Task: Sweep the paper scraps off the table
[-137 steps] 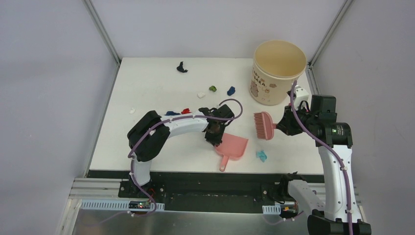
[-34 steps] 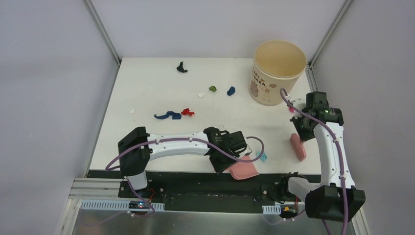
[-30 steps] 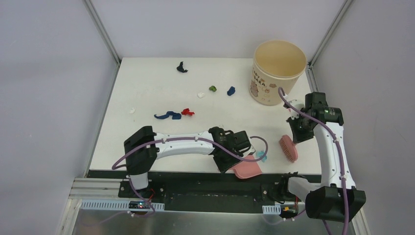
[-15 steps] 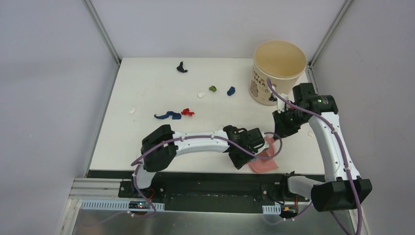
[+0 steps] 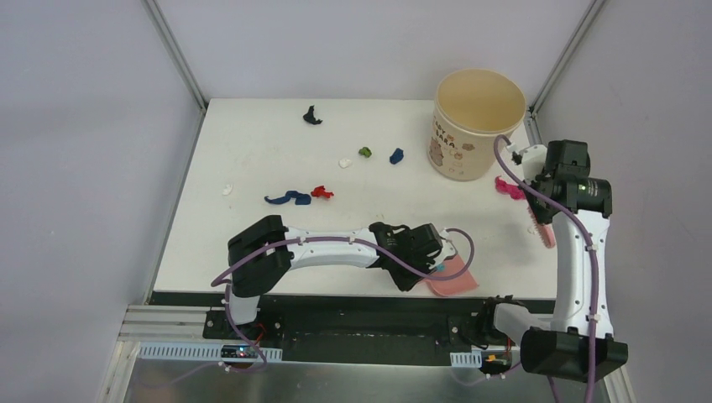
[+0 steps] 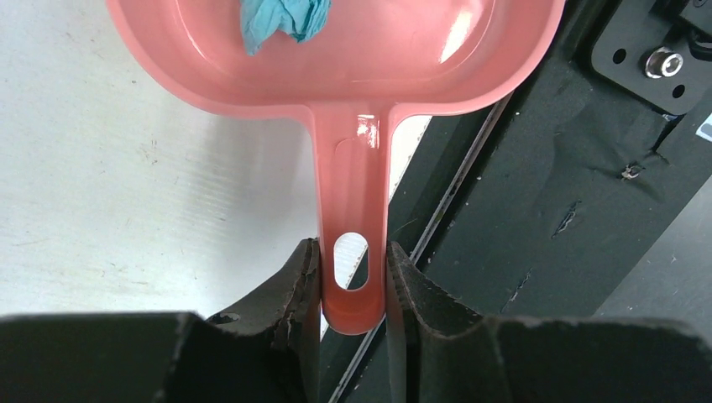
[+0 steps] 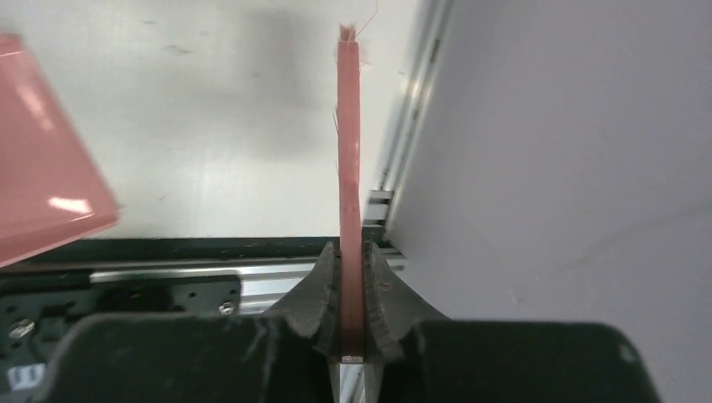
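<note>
Paper scraps lie strewn across the white table, placed here against the beige bucket standing at its far right corner. Farthest left of the bucket is a white scrap. Next come a dark blue strip and a red scrap, just beside each other and nearer the arms than the bucket. A black scrap sits about level with the bucket, near the far edge. Closer to the bucket's left side are a second white scrap, a green scrap and a dark blue scrap. Well to the near side of the bucket, at the table's front edge, the left tool is clenched on the handle of the pink dustpan. That handle overhangs the black edge, and a teal scrap lies inside the pan. Just right of the bucket's base, a pink-red scrap rests on the table. Right of the bucket and nearer the arms, the right tool grasps the pink brush, seen edge-on by the table's right rim.
</note>
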`<state>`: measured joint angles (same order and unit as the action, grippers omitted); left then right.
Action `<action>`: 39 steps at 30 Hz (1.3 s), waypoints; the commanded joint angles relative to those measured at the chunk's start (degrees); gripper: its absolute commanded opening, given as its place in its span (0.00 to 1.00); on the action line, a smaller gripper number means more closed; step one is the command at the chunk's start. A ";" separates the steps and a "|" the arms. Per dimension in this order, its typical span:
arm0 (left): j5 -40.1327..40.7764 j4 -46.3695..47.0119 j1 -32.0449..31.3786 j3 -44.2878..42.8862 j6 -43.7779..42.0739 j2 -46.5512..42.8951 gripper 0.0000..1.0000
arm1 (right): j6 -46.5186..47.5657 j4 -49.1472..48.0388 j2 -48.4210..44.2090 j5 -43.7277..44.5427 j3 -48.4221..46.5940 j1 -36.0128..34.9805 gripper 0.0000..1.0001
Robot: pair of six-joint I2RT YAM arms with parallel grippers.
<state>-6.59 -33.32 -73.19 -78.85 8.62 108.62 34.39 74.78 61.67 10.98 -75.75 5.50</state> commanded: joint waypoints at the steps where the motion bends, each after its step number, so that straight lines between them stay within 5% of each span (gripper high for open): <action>1: -2.09 2.33 -0.53 -1.76 -0.14 -2.78 0.00 | 5.76 -11.99 2.38 8.70 0.76 6.68 0.00; 7: -1.87 -0.22 -0.54 -3.69 0.68 -1.72 0.00 | 8.15 -19.26 8.57 5.66 1.29 14.88 0.00; 15: -1.14 -2.84 -0.51 -6.48 1.32 1.83 0.00 | 7.42 -20.14 14.32 -2.30 3.80 14.57 0.00; 22: -1.97 -2.72 -0.47 -7.61 1.27 4.18 0.00 | 9.08 -17.12 8.95 -3.21 12.88 4.31 0.00; 27: -1.22 -1.88 -0.29 -9.37 1.10 6.75 0.00 | 2.93 -6.00 4.82 -9.98 14.35 -4.45 0.00; 34: 0.02 -0.48 -0.13 -11.51 0.79 9.27 0.00 | 2.83 11.69 -3.60 -31.70 7.77 -13.18 0.00; 39: 0.84 1.05 -0.11 -10.23 0.77 8.02 0.00 | 1.96 12.88 -5.19 -27.64 2.22 -13.24 0.00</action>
<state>-7.35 -34.59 -73.14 -88.86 9.54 117.12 37.74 83.48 57.95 -14.26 -68.64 -7.49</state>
